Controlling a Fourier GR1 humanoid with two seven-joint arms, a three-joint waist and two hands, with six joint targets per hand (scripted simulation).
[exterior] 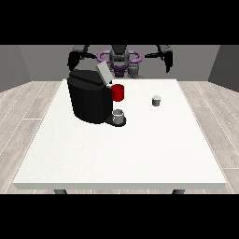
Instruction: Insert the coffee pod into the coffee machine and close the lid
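Front view: the coffee pod [156,100] sits on the white table [121,154], well apart from the coffee machine [89,97], whose lid [103,72] stands open. Both hands [167,59] [73,59] hang raised behind it, finger positions unreadable. Likely next: reaching for the pod.

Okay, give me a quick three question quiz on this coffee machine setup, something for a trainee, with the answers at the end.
1. True or false: the grey hinged lid on top of the bulky black coffee machine is closed flat.
2. Which thing stands alone on the large white table, off to the machine's right in the front view? A) the red cylindrical cup B) the small white and grey coffee pod C) the small grey cup
3. Fill in: the small grey cup sits on the machine's ____ at its front.

Key
1. False; the lid is tilted up, open.
2. B; the red cup and grey cup are both at the machine.
3. Base.
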